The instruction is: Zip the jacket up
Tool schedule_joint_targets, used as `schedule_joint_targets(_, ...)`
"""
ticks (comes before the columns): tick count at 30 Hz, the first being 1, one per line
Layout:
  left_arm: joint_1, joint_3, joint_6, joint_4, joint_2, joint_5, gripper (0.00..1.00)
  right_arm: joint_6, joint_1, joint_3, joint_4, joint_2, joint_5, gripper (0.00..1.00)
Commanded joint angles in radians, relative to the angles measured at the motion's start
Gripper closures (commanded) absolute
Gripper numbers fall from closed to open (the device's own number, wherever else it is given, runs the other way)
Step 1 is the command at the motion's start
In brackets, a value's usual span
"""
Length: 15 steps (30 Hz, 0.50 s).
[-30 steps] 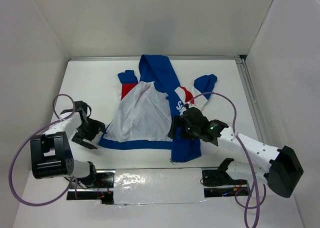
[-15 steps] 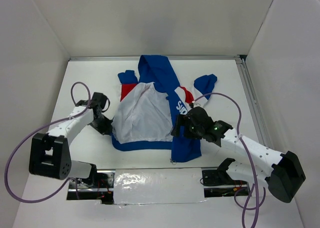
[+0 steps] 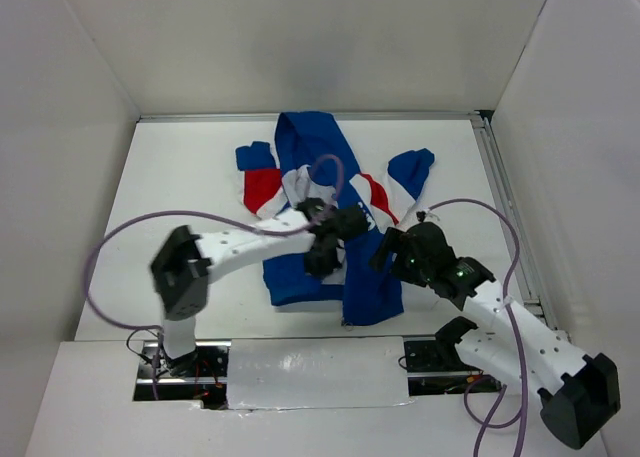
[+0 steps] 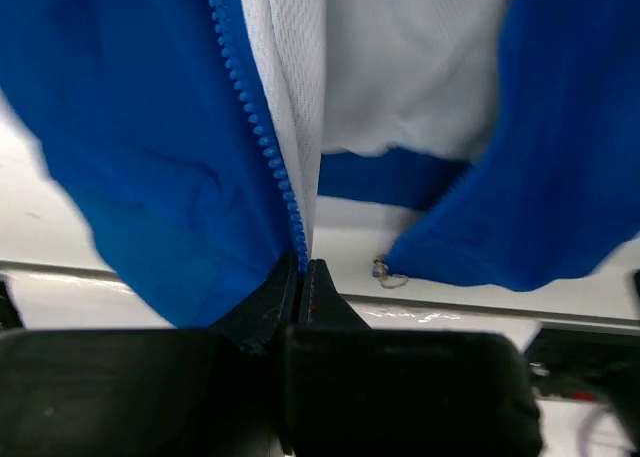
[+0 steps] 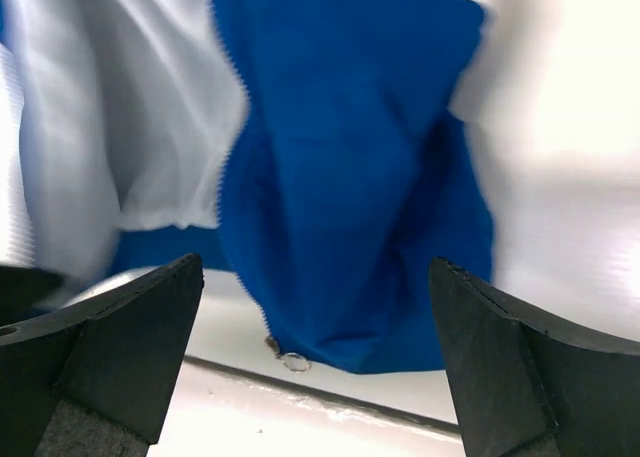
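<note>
Royal-blue and rumpled, the small hooded jacket [image 3: 372, 277] with red and white chest panels and white mesh lining is lying in the middle of the white table [image 3: 190, 167]. Its hood is pointing at the far wall and its hem is facing the arm bases. The front is standing unzipped, and white lining is showing between the two blue front panels.

The left arm is reaching across from the left side, and the black left gripper [image 3: 318, 260] is sitting over the jacket's front, near the hem. In the left wrist view its fingers [image 4: 335, 312] are pressing tightly together. They are pinching the blue front edge right at the lower end of the blue plastic zipper teeth [image 4: 255, 127]. The other panel is lying just beside, not joined to it, with a small metal zipper pull [image 4: 385, 271] at its lower corner.

The black right gripper [image 3: 382, 252] is hovering at the edge of the right-hand blue panel. Its fingers [image 5: 130, 347] are spreading wide, with nothing between them. A purple cable [image 3: 130, 227] is looping off the left arm.
</note>
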Motion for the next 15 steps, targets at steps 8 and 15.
schedule_joint_targets(8, -0.212, 0.075, 0.017, -0.062, 0.259, 0.103, 0.78, -0.01, -0.159, -0.099, -0.05, -0.121, -0.068, 0.0)
schedule_joint_targets(15, -0.215, -0.213, 0.177, 0.283, -0.064, 0.267, 0.01, -0.068, -0.186, -0.107, -0.01, -0.162, -0.129, 0.0)
